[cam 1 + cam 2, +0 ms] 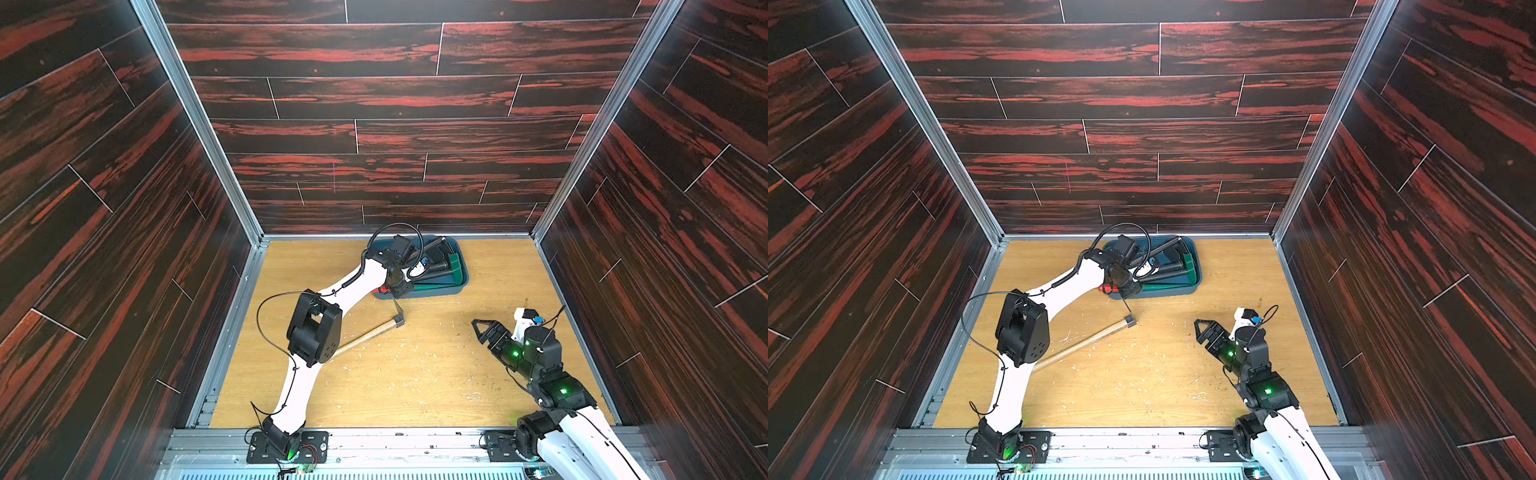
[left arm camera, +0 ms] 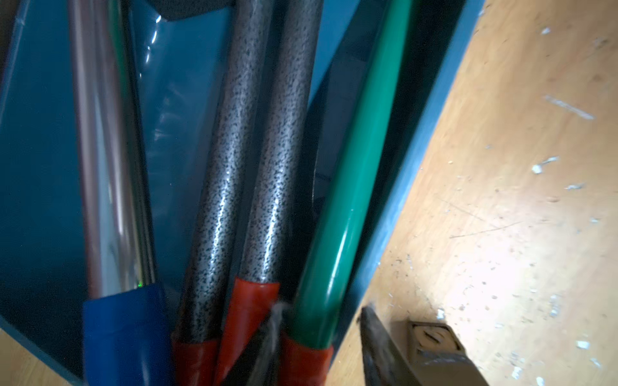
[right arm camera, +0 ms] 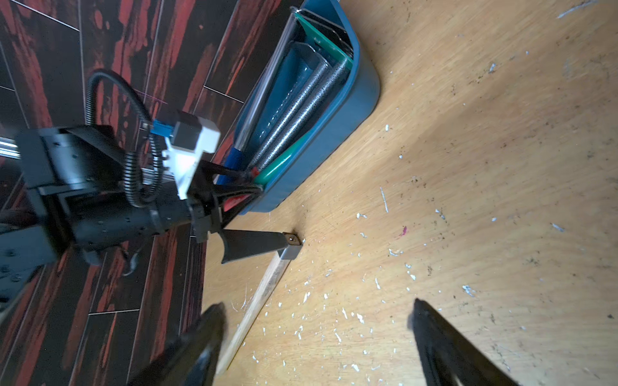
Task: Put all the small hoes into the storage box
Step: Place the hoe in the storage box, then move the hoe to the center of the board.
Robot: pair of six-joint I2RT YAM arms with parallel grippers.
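Four tools [image 2: 230, 167] lie in the box [image 2: 411, 167] under the left pincer [image 2: 321, 331], jaws loosely parted astride the green handle [image 2: 364, 150], a wooden hoe [image 1: 365, 337] beside; right pincer [image 3: 317, 305] gapes empty.

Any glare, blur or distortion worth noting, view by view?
Left wrist view: the left fingers are out of focus, glare streaks the chrome handle, and the table has a washed-out bright patch. Right wrist view: the right fingers are blurred and dark. In both top views the walls splay with wide-angle distortion; the storage box reads clearly.
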